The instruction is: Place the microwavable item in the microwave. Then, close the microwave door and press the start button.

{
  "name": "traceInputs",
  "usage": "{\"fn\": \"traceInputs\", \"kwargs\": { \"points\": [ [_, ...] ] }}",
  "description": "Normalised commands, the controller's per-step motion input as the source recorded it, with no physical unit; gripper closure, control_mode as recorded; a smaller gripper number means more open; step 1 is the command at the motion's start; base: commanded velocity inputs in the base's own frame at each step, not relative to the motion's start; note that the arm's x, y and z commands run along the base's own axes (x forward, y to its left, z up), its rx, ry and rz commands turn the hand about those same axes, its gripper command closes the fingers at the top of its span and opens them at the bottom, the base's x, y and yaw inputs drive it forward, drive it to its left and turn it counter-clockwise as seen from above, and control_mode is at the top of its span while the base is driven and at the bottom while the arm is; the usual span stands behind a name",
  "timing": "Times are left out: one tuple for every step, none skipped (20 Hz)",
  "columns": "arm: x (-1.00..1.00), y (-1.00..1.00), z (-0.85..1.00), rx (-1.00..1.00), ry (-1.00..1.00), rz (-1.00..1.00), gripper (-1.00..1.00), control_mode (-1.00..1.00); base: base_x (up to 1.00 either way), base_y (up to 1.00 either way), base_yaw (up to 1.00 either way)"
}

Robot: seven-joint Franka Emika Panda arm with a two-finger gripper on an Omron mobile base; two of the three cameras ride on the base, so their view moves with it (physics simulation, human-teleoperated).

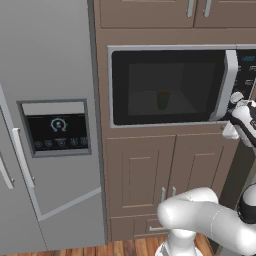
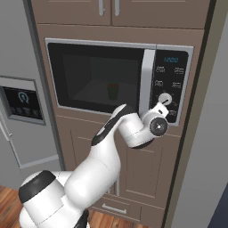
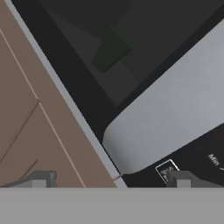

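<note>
Left base view: microwave [image 1: 172, 47] door [image 1: 167, 87] closed; green cup [image 1: 163, 99] dim behind glass, mid-cavity. Gripper cut off at right edge.

Right base view: gripper [image 2: 163, 103] at control panel [image 2: 171, 84], knob visible.

Hand view: fingertips [image 3: 183, 179] spread wide, empty; handle [image 3: 175, 109] between; button label partly cut off.

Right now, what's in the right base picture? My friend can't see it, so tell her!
A white robot arm reaches up to a built-in microwave, its open gripper at the black control panel beside the knob. The microwave door is shut, and a small green cup shows dimly through its dark glass. A grey fridge stands to the left.
</note>
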Motion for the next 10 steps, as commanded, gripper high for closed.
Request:
{"fn": "traceInputs", "kwargs": {
  "points": [
    [0.19, -0.1, 0.0, -0.07, 0.02, 0.0, -1.0, -1.0, 0.0, 0.0, 0.0],
    [0.21, -0.1, 0.0, -0.06, 0.02, 0.0, -1.0, -1.0, 0.0, 0.0, 0.0],
    [0.21, -0.09, -0.01, -0.06, 0.01, 0.0, -1.0, -1.0, 0.0, 0.0, 0.0],
    [0.24, -0.09, -0.04, -0.05, 0.02, 0.0, -1.0, -1.0, 0.0, 0.0, 0.0],
    [0.3, 0.0, -0.06, -0.05, 0.03, 0.0, -1.0, -1.0, 0.0, 0.0, 0.0],
    [0.34, 0.0, -0.1, -0.04, 0.04, 0.0, -1.0, -1.0, 0.0, 0.0, 0.0],
    [0.37, 0.0, -0.14, -0.02, 0.05, 0.0, -1.0, -1.0, 0.0, 0.0, 0.0],
    [0.39, 0.0, -0.16, -0.02, 0.06, 0.0, -1.0, -1.0, 0.0, 0.0, 0.0],
    [0.4, 0.0, -0.21, -0.02, 0.07, 0.01, -1.0, -1.0, 0.0, 0.0, 0.0],
    [0.41, 0.0, -0.24, -0.01, 0.09, 0.01, -1.0, -1.0, 0.0, 0.0, 0.0]
  ]
}}
